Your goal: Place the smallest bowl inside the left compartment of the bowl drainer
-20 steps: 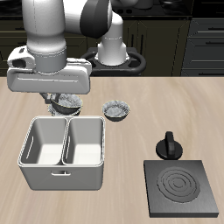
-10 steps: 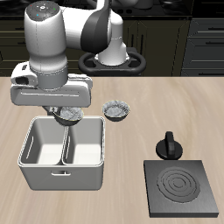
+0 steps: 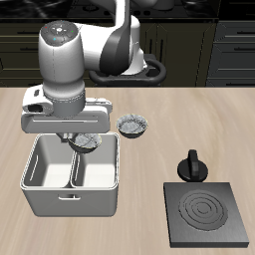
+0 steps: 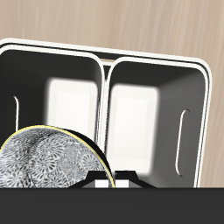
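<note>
No brand, label or writing is legible in either view.

The two-finger pincer (image 3: 85,142) of the white arm hangs above the back rim of the light grey rectangular bowl drainer (image 3: 45,200), over the divider between its two square wells. It is clamped on the smallest bowl (image 3: 90,142), a small round bowl with a patterned silvery-grey inside and a smooth, thin yellow rim. The bowl is held clear of the drainer. Its tilt cannot be determined from the exterior view.

The drainer's long axis runs parallel to the front edge of the light wooden table (image 3: 149,169); its handle slot faces that edge.

A similar, larger speckled bowl (image 3: 132,126) rests on the table at 2 o'clock from the drainer. A dark square stove plate (image 3: 205,214) lies near the front edge, with a black knobbed object (image 3: 190,165) at its 11 o'clock.

The wrist view shows the bowl's (image 4: 48,159) yellow-edged rim and patterned surface, and both wells of the drainer (image 4: 107,92) from above.
</note>
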Controlling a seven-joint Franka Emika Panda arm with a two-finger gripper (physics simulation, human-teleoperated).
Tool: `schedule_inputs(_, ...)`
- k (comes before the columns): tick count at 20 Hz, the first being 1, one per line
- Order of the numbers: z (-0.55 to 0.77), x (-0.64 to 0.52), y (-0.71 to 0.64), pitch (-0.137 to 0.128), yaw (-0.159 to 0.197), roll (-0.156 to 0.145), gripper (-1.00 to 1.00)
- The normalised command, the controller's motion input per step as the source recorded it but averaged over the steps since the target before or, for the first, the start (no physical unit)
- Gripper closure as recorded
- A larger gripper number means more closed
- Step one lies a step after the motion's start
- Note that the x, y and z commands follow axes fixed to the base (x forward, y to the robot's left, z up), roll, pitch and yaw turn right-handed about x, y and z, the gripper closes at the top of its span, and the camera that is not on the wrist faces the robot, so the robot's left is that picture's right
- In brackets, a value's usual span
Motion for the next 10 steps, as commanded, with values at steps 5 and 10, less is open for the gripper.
schedule_inputs(5, -0.22, -0.03, 0.03, 0.017, 0.028, -0.011, -1.0)
schedule_inputs(10, -0.1, -0.08, 0.01, -0.001, 0.018, 0.021, -1.0)
